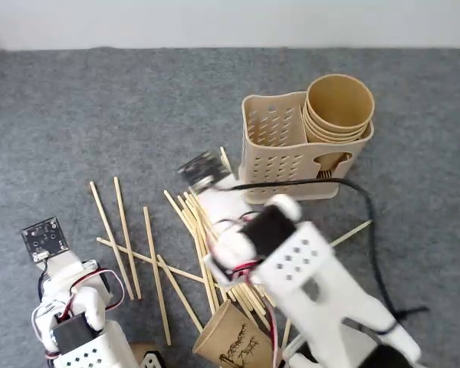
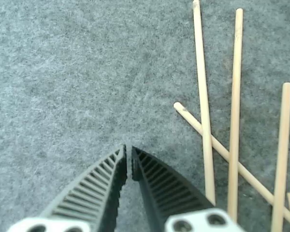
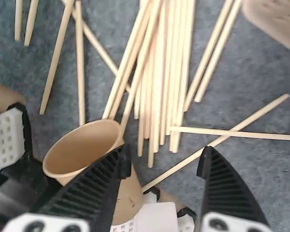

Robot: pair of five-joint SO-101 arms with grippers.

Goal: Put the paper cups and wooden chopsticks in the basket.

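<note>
Paper cups: a stack of paper cups (image 1: pixel 340 107) is sitting upright in the basket (image 1: pixel 280 165), in the compartment that is on the right in the high view.
Loose cup: you are also looking at one loose cup (image 3: pixel 82 151) lying on its side on the desk (image 1: pixel 138 107), well apart from the basket and close to the front edge in the high view.
Chopsticks, bundle: a thick bundle of chopsticks (image 1: pixel 202 230) is lying on the desk between the basket and the loose cup, partly under your right arm (image 1: pixel 307 268).
Chopsticks, singles: several single chopsticks (image 1: pixel 125 230) are lying spread out beside the bundle, some crossing each other, on the side of your left arm (image 1: pixel 73 307).
Right claw: your right claw (image 3: pixel 166 157) is standing partly open and gripping nothing. It is hanging over the near ends of the bundle, with the loose cup just beside one finger.
Left claw: your left claw (image 2: pixel 127 159) is showing only a thin slit between the tips and is holding nothing. It is hovering over bare desk, with single chopsticks just beside it.
</note>
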